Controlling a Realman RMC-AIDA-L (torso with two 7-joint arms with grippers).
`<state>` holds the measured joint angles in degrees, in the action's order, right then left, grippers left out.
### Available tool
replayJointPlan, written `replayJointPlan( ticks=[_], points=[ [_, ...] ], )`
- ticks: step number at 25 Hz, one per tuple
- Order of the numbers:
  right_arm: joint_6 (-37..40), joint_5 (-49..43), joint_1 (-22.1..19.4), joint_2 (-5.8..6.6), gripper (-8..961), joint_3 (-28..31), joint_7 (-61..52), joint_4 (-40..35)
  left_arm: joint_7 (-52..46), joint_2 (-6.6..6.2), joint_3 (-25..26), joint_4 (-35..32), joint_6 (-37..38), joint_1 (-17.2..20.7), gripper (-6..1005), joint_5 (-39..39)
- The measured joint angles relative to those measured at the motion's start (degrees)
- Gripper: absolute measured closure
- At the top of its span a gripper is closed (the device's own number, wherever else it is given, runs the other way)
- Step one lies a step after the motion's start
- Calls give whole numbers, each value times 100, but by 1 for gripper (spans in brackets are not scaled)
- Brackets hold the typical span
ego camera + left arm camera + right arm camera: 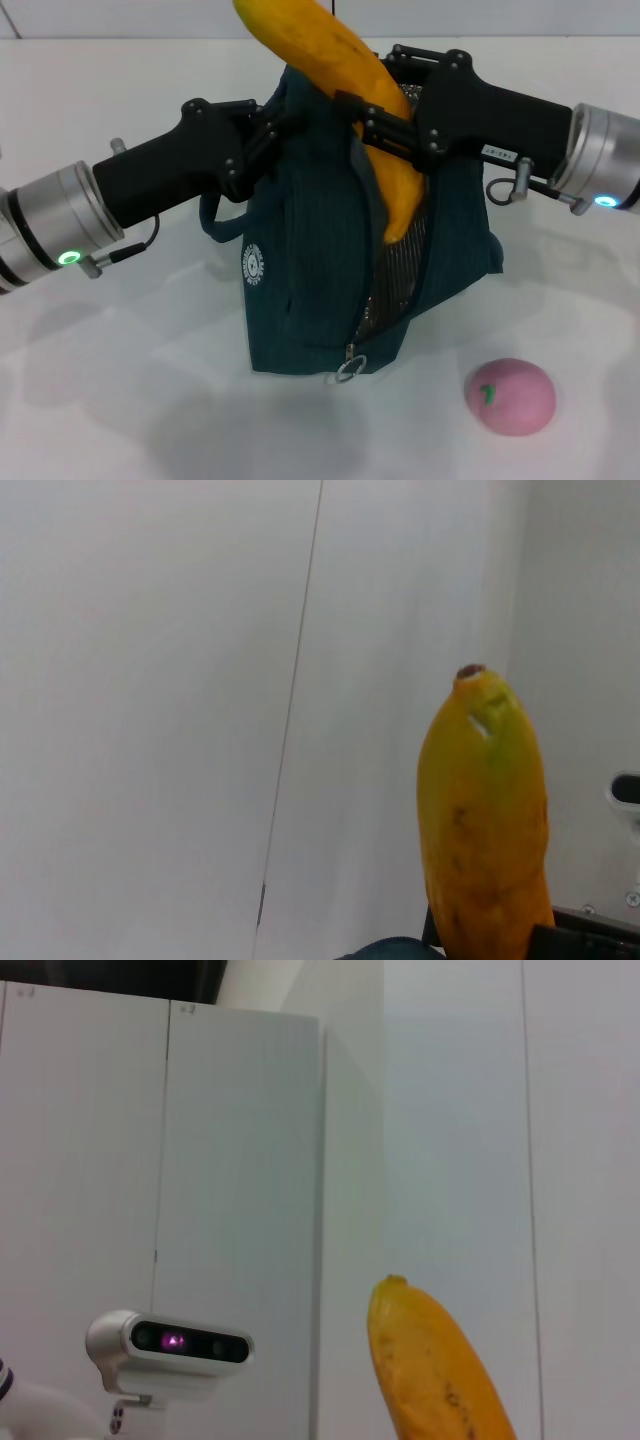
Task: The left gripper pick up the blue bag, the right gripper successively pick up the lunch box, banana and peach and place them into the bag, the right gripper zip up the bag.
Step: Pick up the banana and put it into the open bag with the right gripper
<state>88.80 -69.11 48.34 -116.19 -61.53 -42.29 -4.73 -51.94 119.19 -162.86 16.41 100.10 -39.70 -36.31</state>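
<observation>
head view: the left hand (pixel 268 135) pinches the upper edge of one blue bag (pixel 310 290) with an unreadable round white logo (pixel 255 264) on the desk (pixel 120 380), the right hand (pixel 372 120) clamps one banana (pixel 385 150) angled into its opening, one peach (pixel 510 396) lies nearby; both wrist views: only the banana's tip.

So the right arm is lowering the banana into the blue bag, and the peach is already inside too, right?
Not quite. The head view shows the peach lying on the table beside the blue bag. The right gripper does hold the banana into the bag.

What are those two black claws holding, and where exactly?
Left gripper holds the dark blue fabric bag by its top edge; right gripper clamps the long yellow banana around its middle.
</observation>
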Motion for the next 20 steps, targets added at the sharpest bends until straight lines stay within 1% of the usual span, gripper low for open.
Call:
replayJointPlan(
  ticks=[4,12,15,20],
  points=[
    [-4,10,-89,0,421,3,-84,-61,0,-7,0,3,0,-3,950,0],
    [-35,-28,-119,0,413,-67,-157,-89,0,-10,-7,11,2,8,950,1],
    [-38,-29,-257,-1,409,-157,-269,-290,0,-10,-9,11,4,11,950,10],
    [-7,54,-455,0,404,-128,-397,-469,0,-4,-9,11,0,14,950,15]
  ],
)
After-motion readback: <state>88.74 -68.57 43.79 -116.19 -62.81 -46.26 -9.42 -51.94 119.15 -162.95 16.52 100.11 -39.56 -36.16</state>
